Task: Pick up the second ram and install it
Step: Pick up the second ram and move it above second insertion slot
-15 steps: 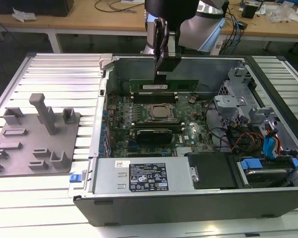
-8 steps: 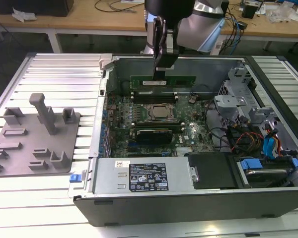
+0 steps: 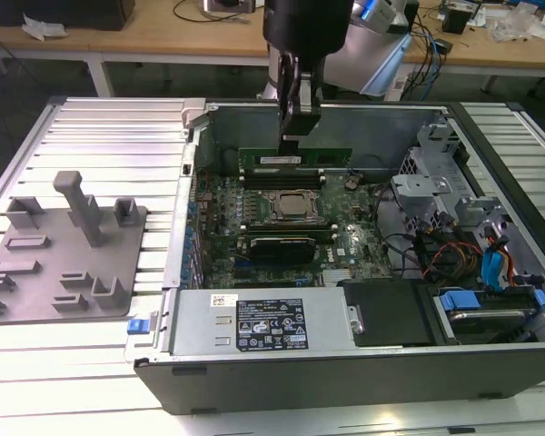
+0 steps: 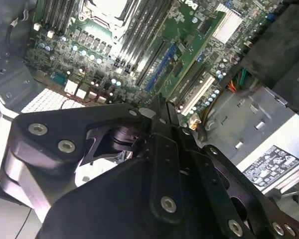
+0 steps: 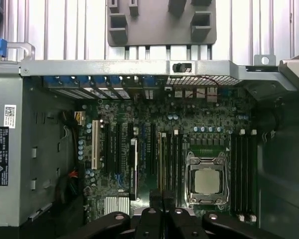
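My arm reaches straight down into the open computer case point(image 3: 154, 363). My gripper point(image 3: 296, 140) is pinched on the top edge of the second ram point(image 3: 295, 160), which stands upright just beyond the processor point(image 3: 295, 207).

Even overhead light is filling the scene, with glare flaring in places.
In the second wrist view, glare is bleaching the processor point(image 4: 107, 6) lid white, while the gripper point(image 4: 160, 102) near it is showing as near-black shadow. In the exterior view, the slatted table point(image 3: 91, 363) to the exterior view's left of the processor is blowing out pale, and the case point(image 3: 391, 127) wall beyond the processor is shading the board beneath it.
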Controlling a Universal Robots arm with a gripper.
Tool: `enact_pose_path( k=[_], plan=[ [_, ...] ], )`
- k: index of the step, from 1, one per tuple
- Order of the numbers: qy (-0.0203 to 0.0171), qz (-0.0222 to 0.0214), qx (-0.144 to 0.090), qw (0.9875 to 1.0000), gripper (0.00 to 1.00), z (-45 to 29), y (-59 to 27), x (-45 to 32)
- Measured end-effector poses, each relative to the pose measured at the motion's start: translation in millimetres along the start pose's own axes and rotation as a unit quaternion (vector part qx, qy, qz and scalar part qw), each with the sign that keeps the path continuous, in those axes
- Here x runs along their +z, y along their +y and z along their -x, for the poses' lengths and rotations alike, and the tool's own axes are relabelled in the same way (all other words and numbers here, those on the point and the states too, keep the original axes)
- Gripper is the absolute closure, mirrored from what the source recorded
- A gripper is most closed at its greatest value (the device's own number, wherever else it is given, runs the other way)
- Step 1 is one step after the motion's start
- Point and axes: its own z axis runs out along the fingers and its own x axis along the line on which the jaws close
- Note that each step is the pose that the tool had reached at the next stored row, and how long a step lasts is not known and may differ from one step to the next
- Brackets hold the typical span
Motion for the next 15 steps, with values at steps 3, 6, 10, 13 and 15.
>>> enact_pose_path(
  k=[3, 6, 10, 13, 15],
  plan=[
    [0.0, 0.0, 0.0, 1.0, 0.91, 3.6, -0.3, 5.9],
    [0.0, 0.0, 0.0, 1.0, 0.91, 9.2, -0.5, 11.9],
    [0.0, 0.0, 0.0, 1.0, 0.91, 10.7, -0.6, 13.0],
    [0.0012, 0.0, 0.0, 1.0, 0.91, 11.3, -0.8, 18.5],
    [0.0032, 0.0, 0.0, 1.0, 0.91, 12.5, -0.9, 22.2]
  ],
)
